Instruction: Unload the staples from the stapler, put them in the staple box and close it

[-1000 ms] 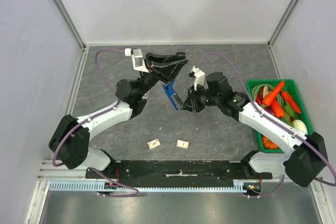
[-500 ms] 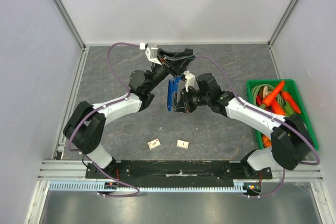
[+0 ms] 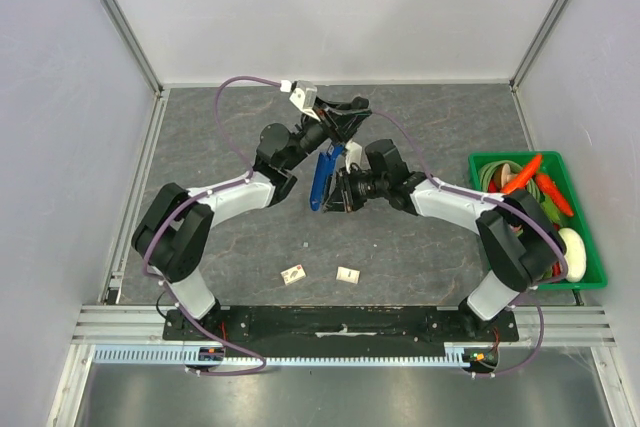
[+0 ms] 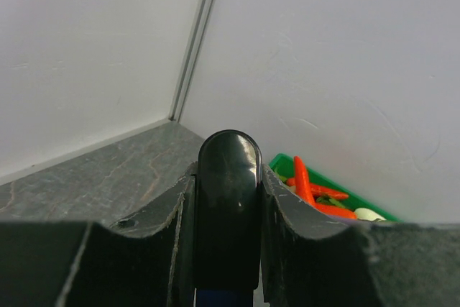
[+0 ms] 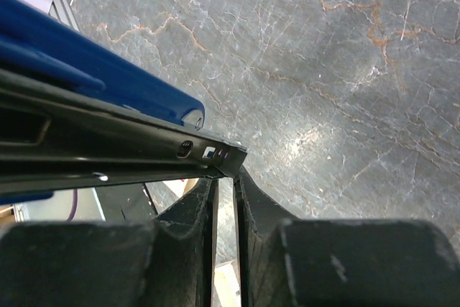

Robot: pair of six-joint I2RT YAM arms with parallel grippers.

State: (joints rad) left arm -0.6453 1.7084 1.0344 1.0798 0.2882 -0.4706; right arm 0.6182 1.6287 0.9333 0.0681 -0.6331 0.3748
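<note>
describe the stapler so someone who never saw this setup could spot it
Look at the middle of the dark marbled table, where the two arms meet. The stapler is the slim bar clamped between the left gripper and the right gripper. It alone is blue; the green bin sits far right.

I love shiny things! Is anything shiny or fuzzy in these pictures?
Left wrist view: the black end of the stapler has a soft shine, and the left fingers near the lens look a bit fuzzy. Right wrist view: the stapler's blue part is close and smeary; the table shows a pale glare patch. Top external view: even light, sharp.
</note>
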